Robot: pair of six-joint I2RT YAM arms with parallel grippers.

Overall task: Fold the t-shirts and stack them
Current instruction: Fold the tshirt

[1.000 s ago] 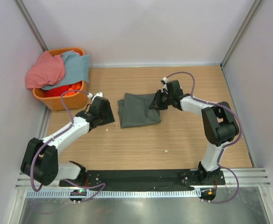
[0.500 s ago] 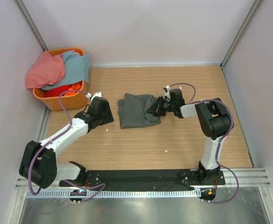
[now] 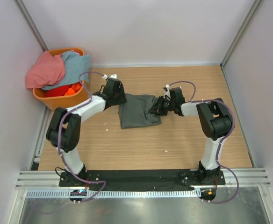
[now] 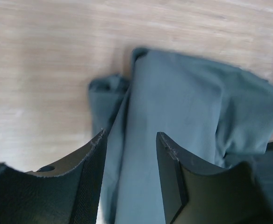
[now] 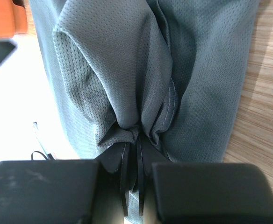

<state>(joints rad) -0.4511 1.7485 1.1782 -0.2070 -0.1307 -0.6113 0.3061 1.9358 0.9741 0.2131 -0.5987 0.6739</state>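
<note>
**Grey shirt mid-fold: right hand pinching, left hand open over it**

Step in hand: folding the dark grey t-shirt (image 3: 136,112), which lies partly folded and rumpled at the middle of the bench (image 3: 174,140). The right hand (image 3: 156,107) is clamped tight on a bunch of cloth at the shirt's right edge, and its wrist view shows the fabric gathered into the closed jaws. The left hand (image 3: 120,99) is low over the shirt's far-left corner. Its jaws are partly apart and grip nothing, with cloth showing between and below them.

Both arms reach in low from opposite sides, wrists angled toward the shirt.

Next move, probably: the left hand closes on the left edge, then pulls it outward to straighten the cloth, and both hands let go. The two grips need to match, or the shirt will bunch.

The pink t-shirt (image 3: 45,70) and light blue t-shirt (image 3: 78,65) are heaped on the orange basket (image 3: 57,100) at far left, unfolded. Nothing is stacked yet.
</note>
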